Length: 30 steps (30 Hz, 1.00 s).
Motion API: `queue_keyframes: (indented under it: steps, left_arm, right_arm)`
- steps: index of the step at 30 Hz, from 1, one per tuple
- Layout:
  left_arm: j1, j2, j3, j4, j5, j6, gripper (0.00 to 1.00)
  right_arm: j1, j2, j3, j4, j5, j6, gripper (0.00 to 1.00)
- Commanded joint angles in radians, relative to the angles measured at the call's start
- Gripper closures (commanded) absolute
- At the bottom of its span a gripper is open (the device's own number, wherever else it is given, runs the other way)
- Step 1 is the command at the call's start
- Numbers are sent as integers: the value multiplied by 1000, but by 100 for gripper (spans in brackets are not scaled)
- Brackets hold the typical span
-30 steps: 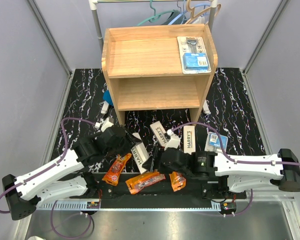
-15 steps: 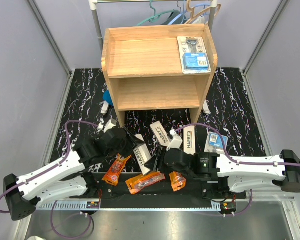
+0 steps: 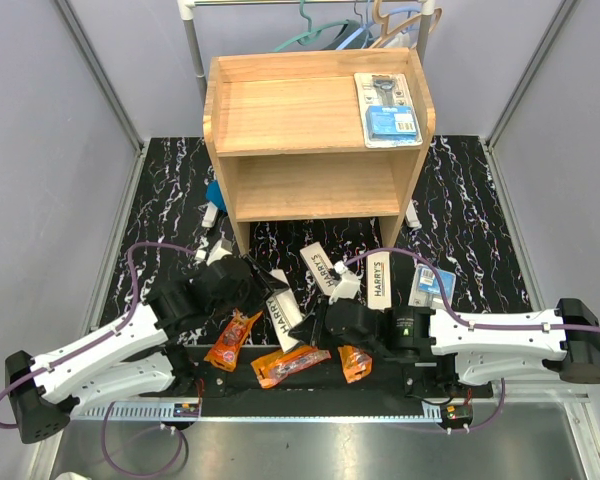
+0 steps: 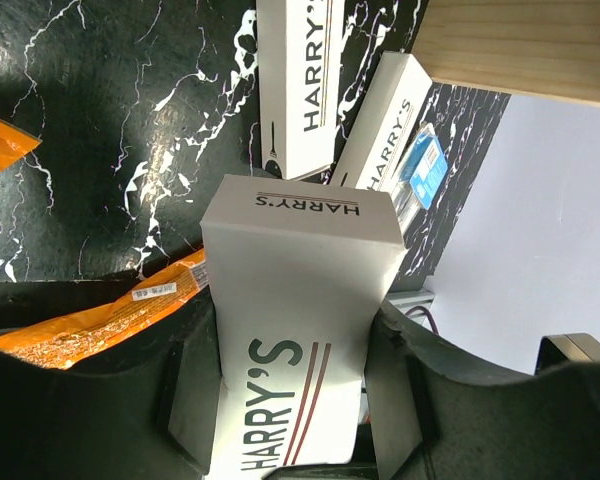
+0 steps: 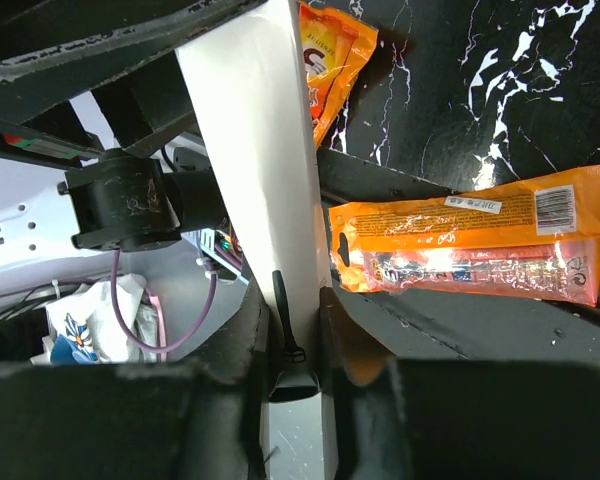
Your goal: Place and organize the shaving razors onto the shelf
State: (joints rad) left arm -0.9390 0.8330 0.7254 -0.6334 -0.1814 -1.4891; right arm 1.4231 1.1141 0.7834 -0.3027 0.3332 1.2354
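Clothes rail over a marbled tabletop
Rail with hangers stands at the black tabletop's far edge; grey walls flank the tabletop.

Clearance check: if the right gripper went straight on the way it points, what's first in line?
Probably the left gripper: it grips the far end of the same HARRY'S box the right gripper is clamped on. Depth unclear.

**Top view:** high at the near side, looking down on worktop and shelf. **Wrist views:** close, along left hand and right hand; all share one white box.
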Motion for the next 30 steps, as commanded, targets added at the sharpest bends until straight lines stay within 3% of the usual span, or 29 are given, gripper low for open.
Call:
queue_keyframes:
  steps: [1,5,7,9,10,13,15,16,17,30]
  left_arm:
    - [2,-14,5,112,3,-23,100]
    - [2,-18,3,110,7,-11,97]
    - [2,-20,6,109,10,-2,88]
    - [2,-20,8,109,11,6,74]
    - [2,-21,12,107,13,19,55]
    - [2,-17,26,83,8,39,24]
    - [2,-15,42,52,0,55,18]
    - [2,-12,63,13,-16,75,6]
    - [2,-9,75,-12,-27,84,1]
    - [2,18,385,-431,-349,341,1]
  right_arm:
    - [2,-14,-10,25,26,30,87]
    - [2,-28,-18,25,33,32,88]
    - [0,-33,-19,24,32,33,88]
    - [0,-36,-21,24,35,33,87]
    - [2,-36,-19,24,35,33,87]
    - [2,-43,-19,24,38,30,87]
    - [0,-49,-19,25,40,27,87]
    - [0,-51,-21,24,38,26,87]
    - [2,-54,-22,24,41,26,87]
    - [2,-77,-16,24,46,9,86]
